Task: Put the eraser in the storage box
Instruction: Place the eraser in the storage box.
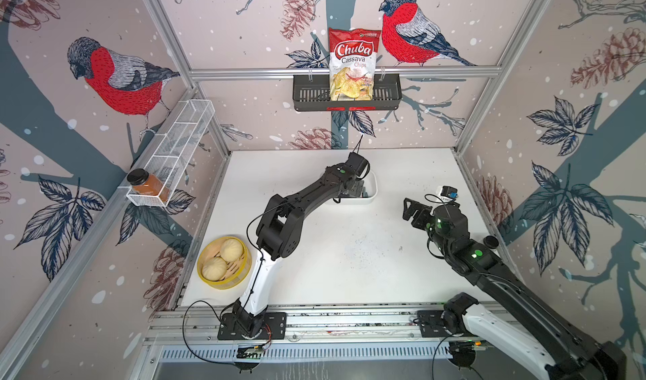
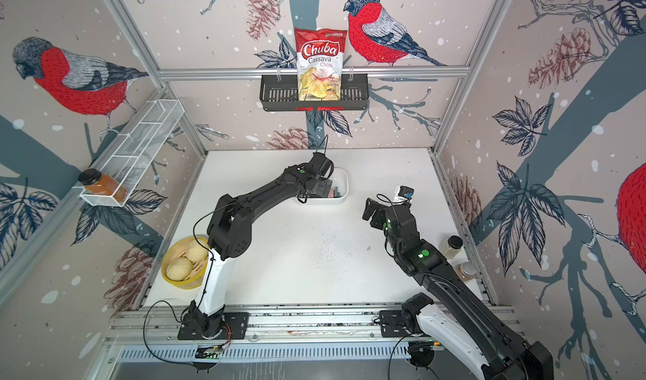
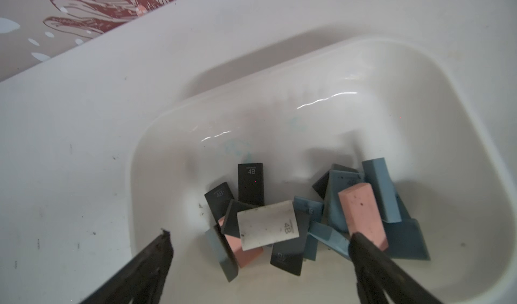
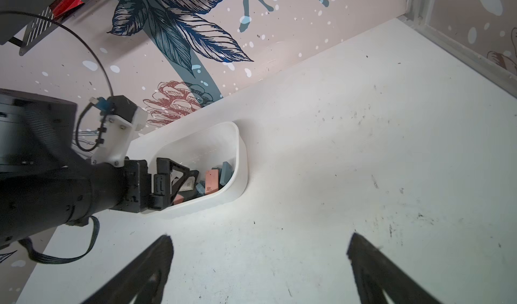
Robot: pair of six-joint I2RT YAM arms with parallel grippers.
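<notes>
The storage box (image 1: 373,186) sits toward twelve o'clock on the bench (image 1: 349,263); the white eraser (image 3: 267,224) lies inside it atop other erasers (image 3: 250,182) (black, blue, pink). The left fingers (image 3: 145,266) hang spread wide either side of it, pinching nothing; the right fingers (image 4: 145,269), likewise spread and empty, hover over the bench near three o'clock.

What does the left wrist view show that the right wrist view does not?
Left wrist only: black erasers marked 4B, and both fingers of the open left hand above the box. Right wrist only: the open right hand, the left arm from outside, a basket corner. Both: that box holding pink erasers and blue erasers.
</notes>
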